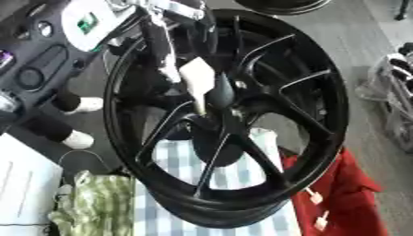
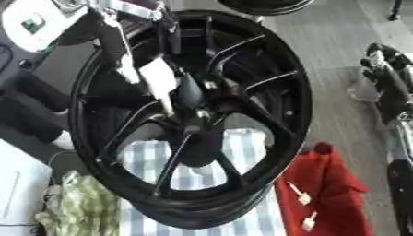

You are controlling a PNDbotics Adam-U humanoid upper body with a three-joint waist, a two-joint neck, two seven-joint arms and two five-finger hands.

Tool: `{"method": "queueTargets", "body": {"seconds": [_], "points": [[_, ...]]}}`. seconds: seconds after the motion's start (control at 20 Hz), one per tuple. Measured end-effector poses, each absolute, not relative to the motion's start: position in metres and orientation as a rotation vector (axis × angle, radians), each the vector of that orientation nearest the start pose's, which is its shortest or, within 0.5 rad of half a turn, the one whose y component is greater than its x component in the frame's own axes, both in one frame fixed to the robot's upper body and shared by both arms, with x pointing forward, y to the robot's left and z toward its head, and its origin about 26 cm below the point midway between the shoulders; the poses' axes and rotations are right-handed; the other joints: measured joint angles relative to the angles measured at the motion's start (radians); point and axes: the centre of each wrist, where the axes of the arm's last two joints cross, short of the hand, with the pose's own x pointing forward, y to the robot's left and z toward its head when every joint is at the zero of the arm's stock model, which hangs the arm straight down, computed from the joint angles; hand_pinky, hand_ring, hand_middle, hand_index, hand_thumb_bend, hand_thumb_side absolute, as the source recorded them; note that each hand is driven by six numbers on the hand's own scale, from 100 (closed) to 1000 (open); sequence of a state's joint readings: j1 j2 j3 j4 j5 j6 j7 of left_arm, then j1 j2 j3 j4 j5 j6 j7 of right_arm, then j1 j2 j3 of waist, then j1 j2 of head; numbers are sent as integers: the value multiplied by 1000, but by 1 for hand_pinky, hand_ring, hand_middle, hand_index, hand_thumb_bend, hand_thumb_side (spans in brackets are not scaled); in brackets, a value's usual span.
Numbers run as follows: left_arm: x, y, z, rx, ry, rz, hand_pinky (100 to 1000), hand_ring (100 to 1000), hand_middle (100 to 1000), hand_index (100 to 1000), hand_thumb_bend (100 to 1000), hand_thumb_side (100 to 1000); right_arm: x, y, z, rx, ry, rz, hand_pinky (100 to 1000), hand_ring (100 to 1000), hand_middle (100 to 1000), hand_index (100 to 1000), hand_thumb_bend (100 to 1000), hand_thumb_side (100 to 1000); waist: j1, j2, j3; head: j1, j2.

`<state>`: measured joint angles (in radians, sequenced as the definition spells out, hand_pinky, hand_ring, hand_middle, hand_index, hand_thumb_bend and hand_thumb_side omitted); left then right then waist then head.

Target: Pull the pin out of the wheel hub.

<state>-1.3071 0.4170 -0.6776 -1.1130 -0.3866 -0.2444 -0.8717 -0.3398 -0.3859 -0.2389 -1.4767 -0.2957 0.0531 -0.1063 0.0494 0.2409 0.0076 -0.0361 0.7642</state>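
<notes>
Bright, even daylight fills both views, with soft shadows and no single clear light source. The grey floor (image 1: 355, 50) looks pale and slightly washed out. Thin highlights run along the spokes of the glossy black wheel (image 1: 242, 115), whose dark centre loses detail. Everything is soft and slightly blurred, most of all the robot hand (image 2: 387, 78) at the right edge and the white panel (image 1: 89, 23) at top left

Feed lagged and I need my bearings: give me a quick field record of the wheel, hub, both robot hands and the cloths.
wheel: black spoked wheel, lying flat
hub: hub, partly covered by a white pin and a grey cone
left robot hand: left robot hand at the hub; grip unclear
right robot hand: right robot hand idle at the right edge, open
pin: two white pins on the red cloth
cloths: blue checked cloth under the wheel; red cloth beside it
</notes>
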Motion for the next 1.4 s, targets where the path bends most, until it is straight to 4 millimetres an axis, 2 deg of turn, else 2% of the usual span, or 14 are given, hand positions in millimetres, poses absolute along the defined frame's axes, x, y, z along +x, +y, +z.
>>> {"method": "queueTargets", "body": {"seconds": [0.25, 0.8, 1.0, 1.4], "points": [[451, 100, 303, -490, 1760, 3078, 795, 797, 719, 719, 627, 310, 352, -374, 118, -224, -1819, -200, 917, 830, 820, 797, 165, 448, 0, 0, -1, 1, 0], [448, 97, 304, -430, 1777, 3076, 792, 793, 715, 722, 608, 300, 352, -374, 118, -229, -1813, -212, 918, 830, 818, 797, 166, 449, 0, 0, -1, 6, 0], [446, 95, 304, -403, 1775, 3079, 784, 786, 711, 739, 592, 248, 352, -374, 118, -229, -1811, -214, 919, 831, 817, 795, 168, 450, 0, 0, -1, 8, 0], [443, 91, 303, -354, 1766, 3088, 772, 770, 691, 702, 517, 232, 352, -374, 118, -230, -1810, -215, 921, 832, 817, 795, 170, 451, 2, 0, -2, 8, 0]]}}
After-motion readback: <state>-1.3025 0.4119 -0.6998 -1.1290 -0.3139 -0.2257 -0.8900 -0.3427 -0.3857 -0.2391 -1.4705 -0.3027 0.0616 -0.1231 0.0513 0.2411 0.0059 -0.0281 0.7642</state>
